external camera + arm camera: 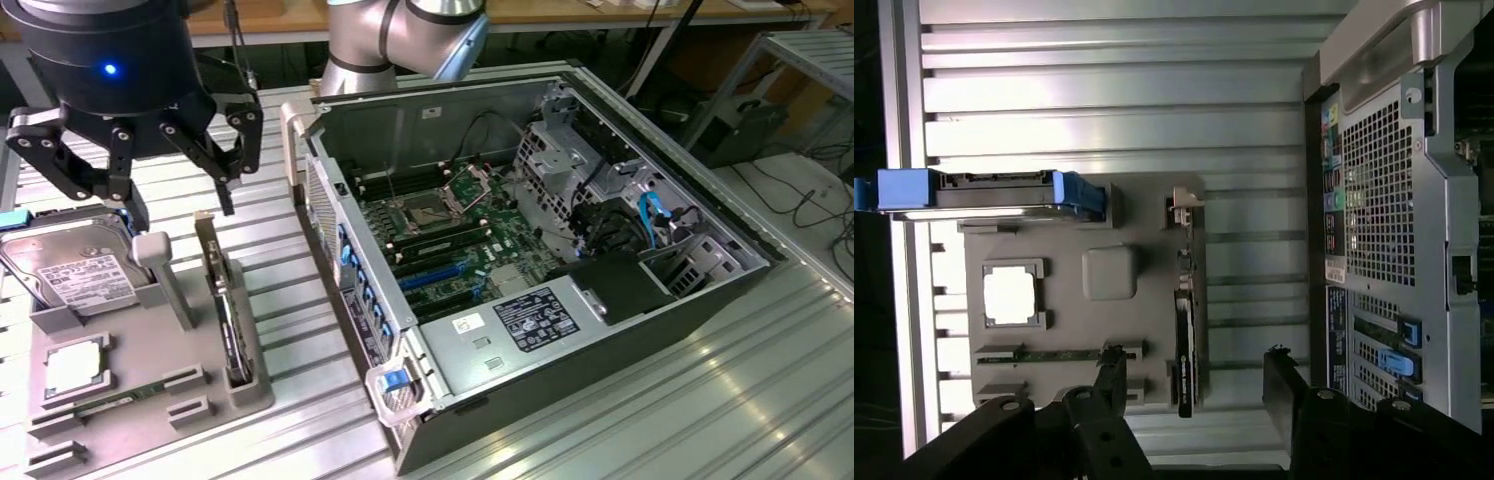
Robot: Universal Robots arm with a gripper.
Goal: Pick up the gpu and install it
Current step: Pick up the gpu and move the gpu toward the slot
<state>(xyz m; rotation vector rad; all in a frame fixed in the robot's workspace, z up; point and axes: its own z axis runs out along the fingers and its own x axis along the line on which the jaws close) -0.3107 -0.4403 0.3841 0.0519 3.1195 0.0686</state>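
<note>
**Approach stage of the pick.** On the exterior view's left, the grey holder tray (251,395) carries the gpu (230,310), standing edge-on in its slot and untouched. The gripper (180,205) hovers just above its far end, jaws spread wide and empty. A grasp would likely call for straddling the thin card squarely. To the right lies the open computer case (561,300).

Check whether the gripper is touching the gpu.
Apart. Wrist view shows the open gripper straddling the gpu, with a clear gap beside each finger.
</note>
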